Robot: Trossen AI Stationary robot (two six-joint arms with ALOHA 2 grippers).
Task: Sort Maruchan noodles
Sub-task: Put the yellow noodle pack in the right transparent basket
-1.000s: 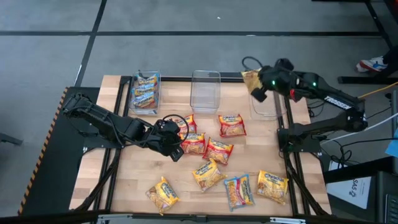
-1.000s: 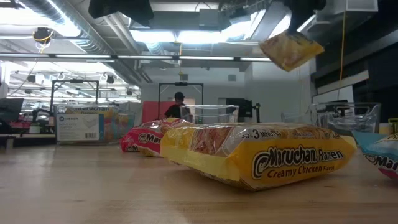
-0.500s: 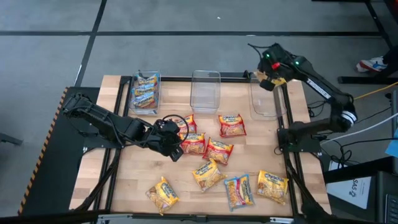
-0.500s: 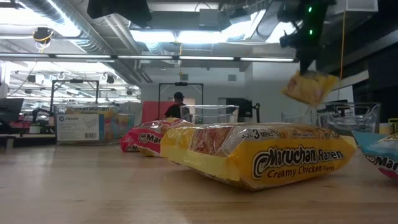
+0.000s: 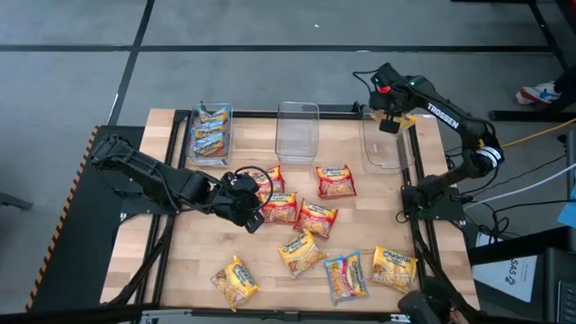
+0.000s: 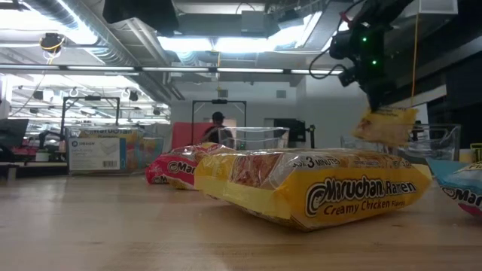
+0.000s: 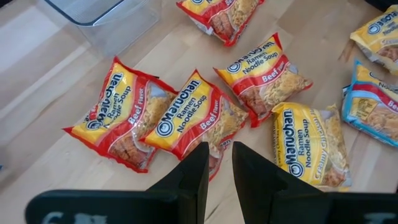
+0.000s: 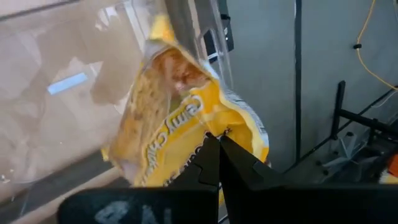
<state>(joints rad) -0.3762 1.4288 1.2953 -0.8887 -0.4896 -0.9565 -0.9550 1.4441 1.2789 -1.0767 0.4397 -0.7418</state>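
My right gripper [image 5: 389, 120] [image 6: 374, 96] is over the far end of the right clear bin [image 5: 385, 151], shut on a yellow Creamy Chicken packet [image 6: 385, 125] [image 8: 180, 118]. My left gripper [image 5: 256, 216] [image 7: 219, 168] hovers with a narrow gap over a cluster of red Beef packets [image 7: 186, 118] [image 5: 281, 207] lying flat mid-table. Other packets lie flat: red [image 5: 336, 180], yellow [image 5: 301, 252] [image 5: 236, 281] [image 5: 394, 270] and blue [image 5: 346, 274]. The left bin [image 5: 211, 133] holds blue packets. My right gripper pinches the yellow packet between its two fingers at one edge [image 8: 214, 134], coming from above with the fingers pointing down. The packet hangs tilted below the fingers [image 6: 374, 94], lifted clear, at about the height of the bin's rim [image 6: 422, 129].
An empty clear bin [image 5: 298, 130] stands between the left and right bins along the far edge. The near half of the wooden table [image 5: 189, 261] carries the scattered packets. A person stands far off in the room in the low view.
My right gripper has moved down and toward the far right corner, over the right bin, carrying the yellow packet. The packet now hangs near the bin's rim instead of high above the table. The left arm has kept still.
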